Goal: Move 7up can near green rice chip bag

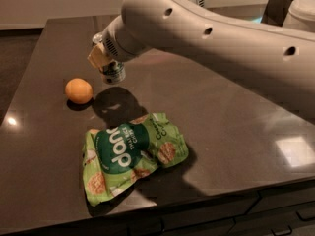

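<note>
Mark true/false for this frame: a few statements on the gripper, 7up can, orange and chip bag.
1. The gripper is shut on the 7up can. True.
2. The can touches the green rice chip bag. False: it is in the gripper at the far left part of the table, clearly apart from the bag.
3. The orange sits on the table, image-left of the can. True.
4. The chip bag stands upright. False: it lies flat near the table's front edge.
5. The orange rests on the bag. False: bare table separates them.
</note>
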`<state>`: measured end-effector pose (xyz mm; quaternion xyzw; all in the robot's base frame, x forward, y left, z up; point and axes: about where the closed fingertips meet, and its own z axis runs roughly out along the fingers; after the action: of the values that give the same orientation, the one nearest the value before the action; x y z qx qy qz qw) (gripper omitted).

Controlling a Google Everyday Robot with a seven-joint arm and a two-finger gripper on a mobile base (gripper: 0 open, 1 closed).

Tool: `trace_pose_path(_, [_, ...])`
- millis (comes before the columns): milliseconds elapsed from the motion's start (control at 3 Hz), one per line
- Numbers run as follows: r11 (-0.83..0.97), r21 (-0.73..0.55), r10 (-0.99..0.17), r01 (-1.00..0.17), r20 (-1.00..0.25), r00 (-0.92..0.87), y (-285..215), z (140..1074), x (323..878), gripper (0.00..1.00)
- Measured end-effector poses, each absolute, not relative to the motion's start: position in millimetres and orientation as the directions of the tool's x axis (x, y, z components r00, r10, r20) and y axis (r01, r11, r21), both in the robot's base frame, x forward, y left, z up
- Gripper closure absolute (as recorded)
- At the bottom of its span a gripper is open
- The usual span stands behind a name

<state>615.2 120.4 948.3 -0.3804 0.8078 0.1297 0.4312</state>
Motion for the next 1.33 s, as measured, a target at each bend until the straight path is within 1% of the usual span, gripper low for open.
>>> trace_pose_path(667, [0.753,-0.094,-0.458,-0.651,-0.785,-0.416,86.0,937.0,574.7,1.00])
trace_pose_path(1333, [0.794,-0.038,-0.411,-0.607,-0.770,-0.489,58.4,918.8,554.7,1.00])
